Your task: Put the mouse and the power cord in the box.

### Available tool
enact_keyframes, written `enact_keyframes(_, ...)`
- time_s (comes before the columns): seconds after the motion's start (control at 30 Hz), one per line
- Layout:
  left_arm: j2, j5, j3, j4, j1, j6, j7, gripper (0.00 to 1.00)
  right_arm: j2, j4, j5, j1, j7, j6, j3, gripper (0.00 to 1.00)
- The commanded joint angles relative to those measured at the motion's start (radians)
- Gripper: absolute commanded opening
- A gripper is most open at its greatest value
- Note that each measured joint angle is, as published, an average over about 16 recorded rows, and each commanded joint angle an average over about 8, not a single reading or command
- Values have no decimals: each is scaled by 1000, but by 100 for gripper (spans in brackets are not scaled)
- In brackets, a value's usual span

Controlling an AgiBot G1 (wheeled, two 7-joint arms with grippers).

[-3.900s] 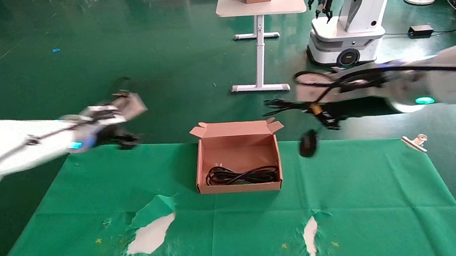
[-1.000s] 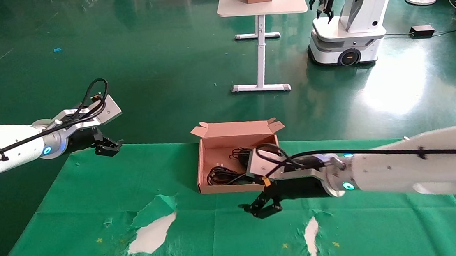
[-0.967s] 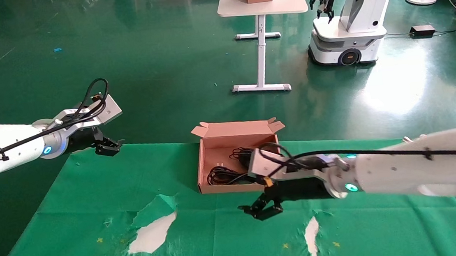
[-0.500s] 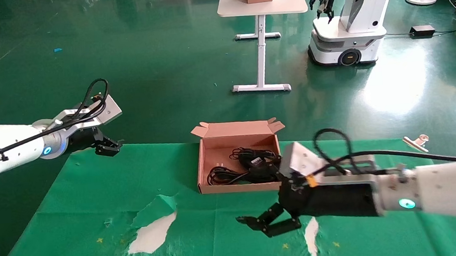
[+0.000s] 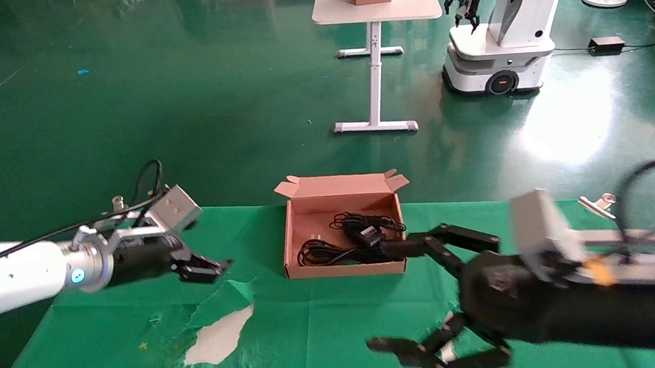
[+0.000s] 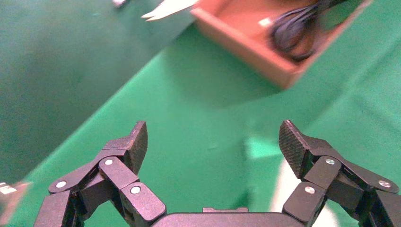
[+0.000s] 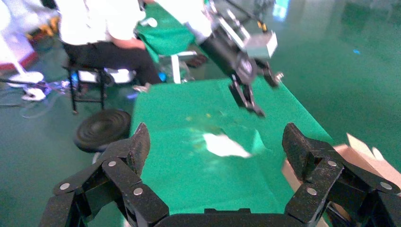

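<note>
Right claw (image 5: pixel 432 299) pulled back from box (image 5: pixel 345 270), spread empty, left claw (image 5: pixel 207 270) apart, torn cloth (image 5: pixel 221 329) between

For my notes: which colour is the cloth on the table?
The cloth is green, torn in places; the head view shows it best.

You've got a matt brown cardboard box (image 5: pixel 308 239), glossy black power cord (image 5: pixel 325 254) inside, torn green cloth (image 5: pixel 138 319) over the surface, shiny green floor (image 5: pixel 207 99), matt black plastic hands.
</note>
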Motion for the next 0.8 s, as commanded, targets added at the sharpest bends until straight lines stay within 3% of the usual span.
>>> enact_keyframes(0.03,-15,-38,-32,-24,24,31,13,100,25,24,36,-22,5,-26,29,100)
enact_keyframes(0.33,-84,-211,-175,-133,132,171,70,100,114,110,163,-99,24,-118,130,100)
enact_keyframes(0.8,-190,-480,-398,-304,300,389,159,100,119,113,169,-102,24,-123,134,100)
